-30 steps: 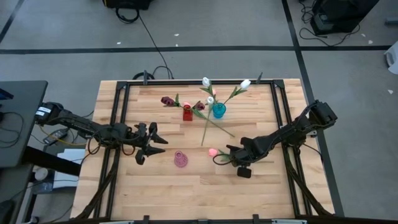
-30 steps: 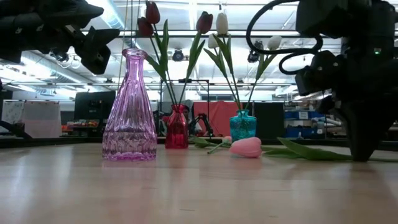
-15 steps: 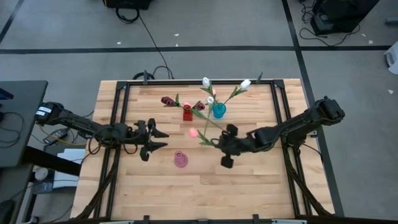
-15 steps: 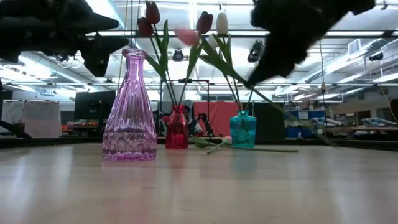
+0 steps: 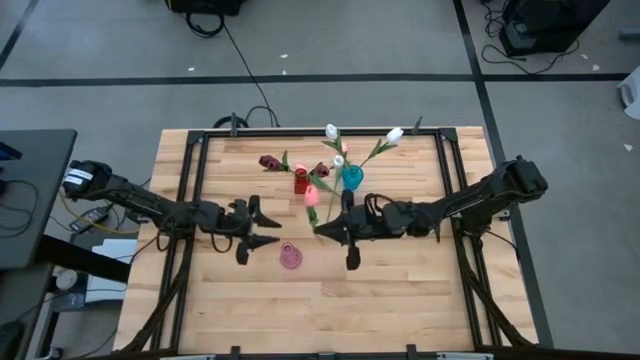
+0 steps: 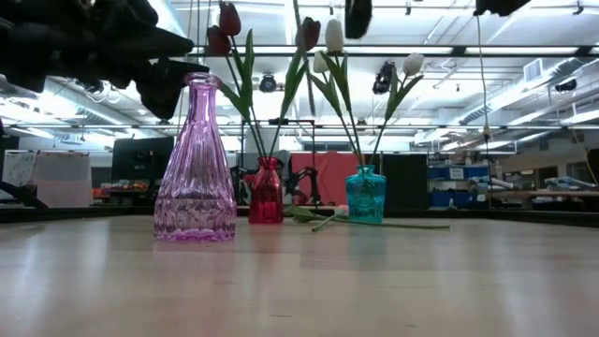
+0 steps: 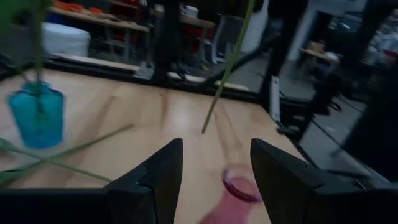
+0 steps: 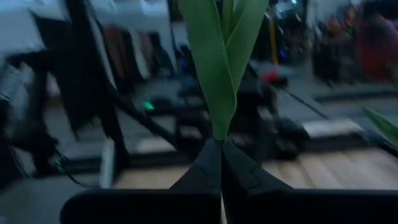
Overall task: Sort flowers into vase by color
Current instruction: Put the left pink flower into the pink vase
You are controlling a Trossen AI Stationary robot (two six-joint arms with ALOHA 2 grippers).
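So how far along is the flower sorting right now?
Maroon tulips stand in the red vase and white tulips in the teal vase. The right pincer holds a pink tulip aloft. The pink vase is empty; two stems lie on the table. The left pincer waits open beside it.

In the low view the upper edge is cutting off the right gripper (image 6: 358,17), so its fingers and the bud of the pink tulip (image 5: 311,196) it carries are going unseen there. The left gripper (image 6: 154,65), beside the pink vase (image 6: 195,168), is showing only as a dark mass. In the left wrist view the pink vase (image 7: 239,190) is blurring and running off the lower edge. The right wrist view is cropping the tulip's leaves (image 8: 222,56), hiding its bud.
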